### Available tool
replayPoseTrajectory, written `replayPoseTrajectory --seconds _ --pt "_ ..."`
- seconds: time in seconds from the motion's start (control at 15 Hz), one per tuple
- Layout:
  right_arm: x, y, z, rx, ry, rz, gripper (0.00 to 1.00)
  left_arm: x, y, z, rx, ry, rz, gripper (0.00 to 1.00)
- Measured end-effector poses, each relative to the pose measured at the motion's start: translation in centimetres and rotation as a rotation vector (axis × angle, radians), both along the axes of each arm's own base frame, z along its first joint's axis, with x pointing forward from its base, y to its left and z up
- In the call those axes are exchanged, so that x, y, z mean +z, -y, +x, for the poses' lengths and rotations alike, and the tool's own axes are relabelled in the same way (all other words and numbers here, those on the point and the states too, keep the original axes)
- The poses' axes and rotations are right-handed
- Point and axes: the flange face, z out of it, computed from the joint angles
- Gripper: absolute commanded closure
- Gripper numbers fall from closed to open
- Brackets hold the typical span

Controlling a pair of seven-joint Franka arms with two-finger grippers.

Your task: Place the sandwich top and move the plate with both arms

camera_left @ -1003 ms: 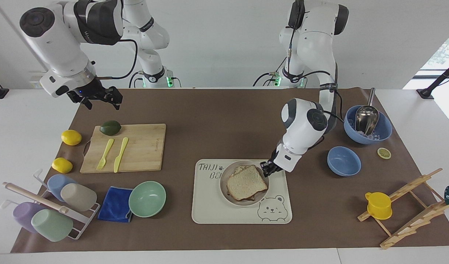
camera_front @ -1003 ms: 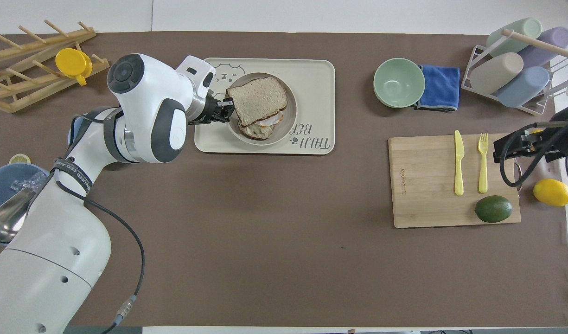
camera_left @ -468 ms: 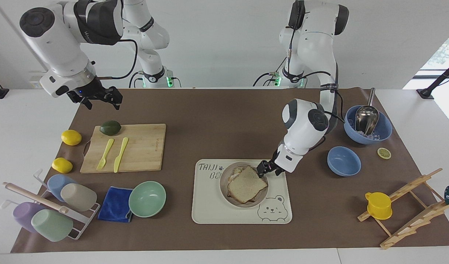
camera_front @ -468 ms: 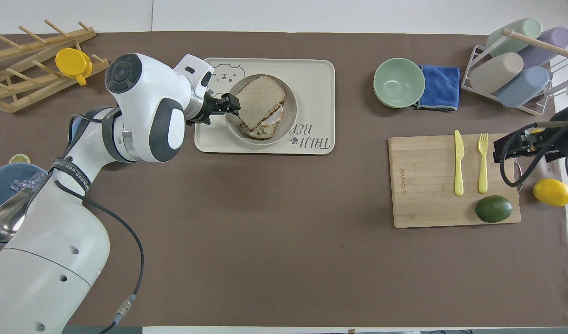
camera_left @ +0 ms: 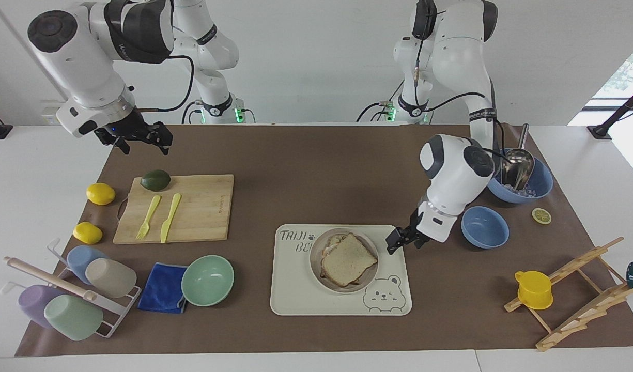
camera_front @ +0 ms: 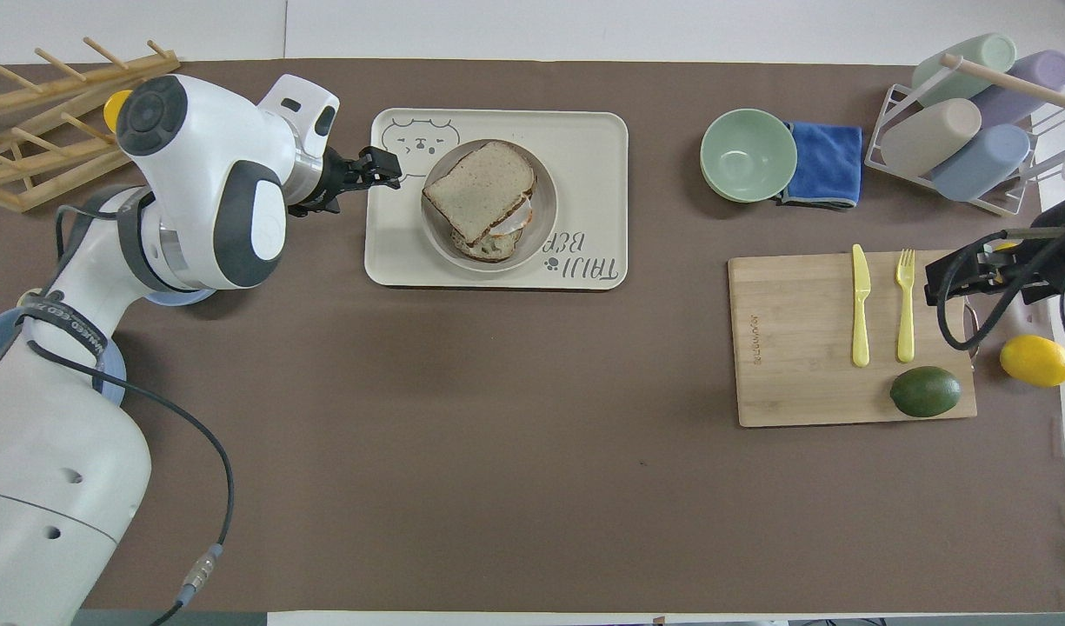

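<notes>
Release confirmed: my left claw (camera_left: 394, 243), spread and empty, has backed off the pale speckled bread slice (camera_left: 346, 260), now seated on the round beige plate (camera_left: 316, 268). My right claw (camera_left: 140, 138) waits spread; plate move remains.

The sandwich top (camera_left: 347, 259) is pale bread with fine speckles and a brown crust. It lies on a beige-grey plate (camera_left: 370, 279). The tray (camera_left: 295, 294) is cream, with a bear drawing and dark letters. The table cover (camera_left: 316, 165) is plain brown. The bowl (camera_left: 207, 280) is mint green, the cloth (camera_left: 163, 288) is deep blue. The cutting board (camera_left: 202, 206) is light wood, with a yellow fork (camera_left: 148, 210) and a yellow knife (camera_left: 170, 211). The dark green fruit (camera_left: 155, 180) is perhaps an avocado.
</notes>
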Motion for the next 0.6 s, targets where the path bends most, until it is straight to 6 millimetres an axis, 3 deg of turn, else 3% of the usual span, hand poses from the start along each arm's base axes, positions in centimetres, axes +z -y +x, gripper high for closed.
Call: replayPoseTrajectory --seconds 0.2,0.6 --pt "0.0 0.0 0.0 0.0 0.0 0.0 0.0 4.9 -4.2 -0.5 0.0 0.004 0.062 0.0" --pt "0.0 0.0 0.0 0.0 0.0 0.0 0.0 11.2 -7.7 -3.5 -0.031 -0.059 0.16 0.0"
